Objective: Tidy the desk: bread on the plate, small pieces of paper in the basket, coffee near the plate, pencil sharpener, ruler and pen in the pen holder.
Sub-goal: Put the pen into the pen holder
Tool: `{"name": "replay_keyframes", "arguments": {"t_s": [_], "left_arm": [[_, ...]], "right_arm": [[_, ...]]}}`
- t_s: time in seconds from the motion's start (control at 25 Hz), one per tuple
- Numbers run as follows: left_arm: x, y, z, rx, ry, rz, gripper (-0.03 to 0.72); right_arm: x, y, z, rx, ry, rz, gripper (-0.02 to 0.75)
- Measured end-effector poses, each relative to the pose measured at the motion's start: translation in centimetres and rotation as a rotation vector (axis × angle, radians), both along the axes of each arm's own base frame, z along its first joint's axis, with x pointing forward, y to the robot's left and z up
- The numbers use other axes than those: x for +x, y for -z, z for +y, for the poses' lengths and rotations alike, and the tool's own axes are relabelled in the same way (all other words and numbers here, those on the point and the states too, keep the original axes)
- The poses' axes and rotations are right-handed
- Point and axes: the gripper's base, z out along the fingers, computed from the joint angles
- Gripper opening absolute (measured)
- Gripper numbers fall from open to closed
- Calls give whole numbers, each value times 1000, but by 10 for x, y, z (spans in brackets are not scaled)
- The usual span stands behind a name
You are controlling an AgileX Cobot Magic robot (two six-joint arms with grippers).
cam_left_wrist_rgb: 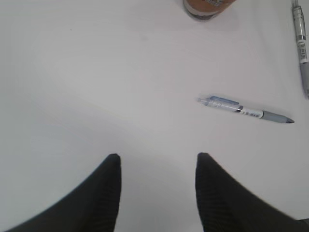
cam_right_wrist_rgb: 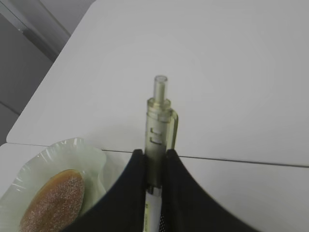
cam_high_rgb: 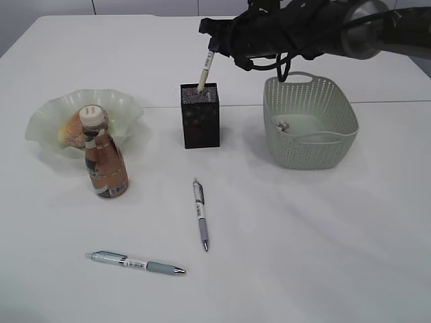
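My right gripper [cam_high_rgb: 214, 48] [cam_right_wrist_rgb: 153, 152] is shut on a pale pen [cam_high_rgb: 205, 73] [cam_right_wrist_rgb: 158, 111], held upright with its lower end inside the black mesh pen holder [cam_high_rgb: 200, 118]. The bread [cam_high_rgb: 69, 128] [cam_right_wrist_rgb: 52, 200] lies in the wavy green plate [cam_high_rgb: 47, 116] [cam_right_wrist_rgb: 72, 149], and the coffee [cam_high_rgb: 104, 161] [cam_left_wrist_rgb: 207, 7] stands just in front of it. Paper scraps [cam_high_rgb: 283, 126] lie in the basket [cam_high_rgb: 311, 128]. My left gripper [cam_left_wrist_rgb: 157, 157] hangs open over bare desk [cam_high_rgb: 303, 235]. Neither ruler nor pencil sharpener is in view.
Two more pens lie loose on the desk: one [cam_high_rgb: 201, 215] [cam_left_wrist_rgb: 302, 46] in front of the pen holder, another [cam_high_rgb: 135, 262] [cam_left_wrist_rgb: 246, 110] nearer the front edge. My right arm reaches in from the upper right, above the basket.
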Motion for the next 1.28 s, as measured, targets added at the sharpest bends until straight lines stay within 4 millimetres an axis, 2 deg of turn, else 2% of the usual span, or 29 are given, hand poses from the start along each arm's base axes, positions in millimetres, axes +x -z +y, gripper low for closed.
{"name": "replay_keyframes", "arguments": {"t_s": [0.28, 0.52, 0.64, 0.88, 1.08, 1.28], "left_arm": [[0, 0, 0, 0, 0, 0, 370], [0, 0, 0, 0, 0, 0, 370], [0, 0, 0, 0, 0, 0, 370], [0, 0, 0, 0, 0, 0, 370], [0, 0, 0, 0, 0, 0, 370], [0, 0, 0, 2, 0, 0, 370]], "right_arm": [[1, 2, 0, -16, -1, -18, 50], [2, 6, 0, -10, 0, -9, 170], [2, 6, 0, -11, -1, -10, 195], [1, 5, 2, 11, -16, 5, 207], [-7, 6, 9, 16, -131, 78, 210], [-23, -17, 9, -39, -234, 115, 211]]}}
